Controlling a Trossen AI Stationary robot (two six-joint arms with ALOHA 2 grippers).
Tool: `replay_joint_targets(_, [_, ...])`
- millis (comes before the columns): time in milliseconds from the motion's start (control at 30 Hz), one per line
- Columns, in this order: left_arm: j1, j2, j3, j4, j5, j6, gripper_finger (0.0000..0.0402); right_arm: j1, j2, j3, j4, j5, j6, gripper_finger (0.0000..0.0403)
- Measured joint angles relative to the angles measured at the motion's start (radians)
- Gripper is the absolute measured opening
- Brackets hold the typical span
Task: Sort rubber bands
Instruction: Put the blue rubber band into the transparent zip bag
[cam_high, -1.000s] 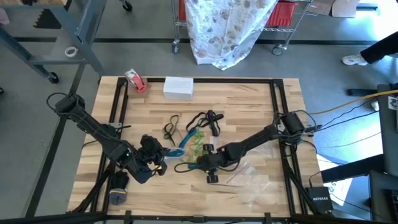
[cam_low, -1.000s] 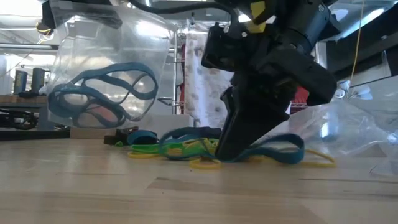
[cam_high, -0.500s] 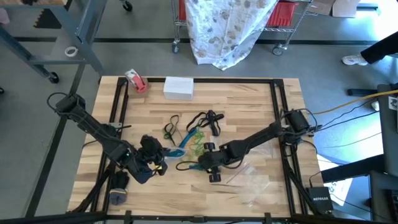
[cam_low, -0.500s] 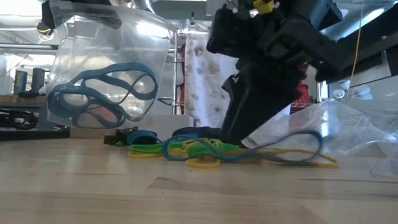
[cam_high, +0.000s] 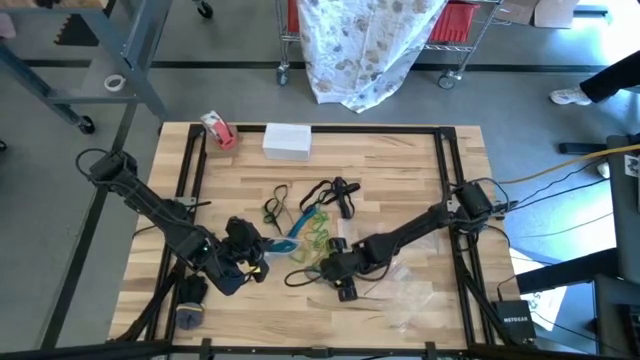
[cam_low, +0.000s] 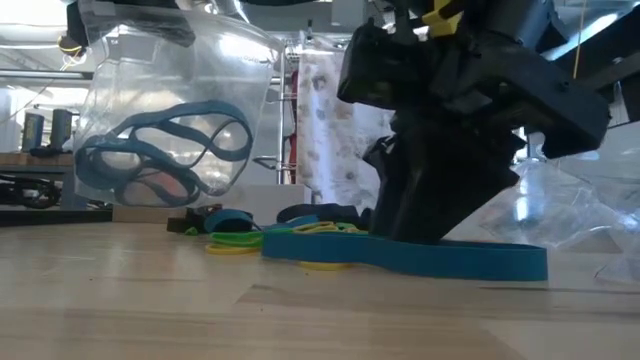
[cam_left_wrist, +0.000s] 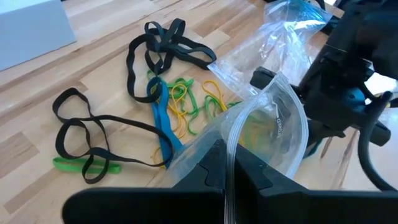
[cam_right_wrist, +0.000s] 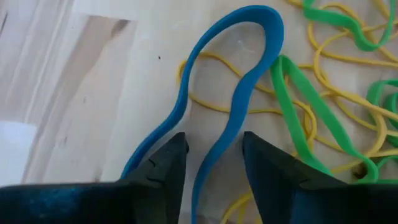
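While the right gripper (cam_right_wrist: 211, 168) stands low over the tabletop (cam_high: 400, 170) with its jaws parted around a strand of a blue band (cam_right_wrist: 245, 74), nothing in the right wrist view shows that strand pinched; it lies loose between the fingers (cam_right_wrist: 165, 165). The left gripper (cam_left_wrist: 227, 177), near the table's front-left, is clenched on the lip of a clear plastic bag (cam_left_wrist: 273, 124), holding it raised with several blue bands (cam_low: 165, 150) already inside.

Risks, as judgements: the blue band is threaded among yellow bands (cam_right_wrist: 323, 81) and a green band (cam_right_wrist: 317, 112). If the jaws close and lift here, the neighbours could be dragged along and end up in the wrong group. Thin elastic may also slip from the pads or stretch and snap back, scattering the pile. The bag's soft mouth could sag shut, since only one edge is held.

Materials and shapes: the bands are flat, floppy rubber loops, matte, lying in irregular curls. Black bands (cam_left_wrist: 158, 50) form a knotted cluster farther back, and another black loop (cam_left_wrist: 78, 127) lies with a short green band (cam_left_wrist: 87, 167). The main tangle of rubber bands (cam_high: 310, 230) sits mid-table between the two arms. The bag is thin, glossy, crinkled film with a ridged seal. The tabletop is pale, smooth butcher-block wood.
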Motion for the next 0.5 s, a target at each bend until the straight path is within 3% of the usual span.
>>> replay_joint_targets(300, [0.000, 0.000, 0.000, 0.001, 0.000, 0.000, 0.0000, -0.016, -0.030, 0.013, -0.010, -0.098, 0.020, 0.0152])
replay_joint_targets(500, [0.000, 0.000, 0.000, 0.005, 0.000, -0.002, 0.0000, -0.022, -0.021, 0.014, -0.016, -0.045, 0.174, 0.0152])
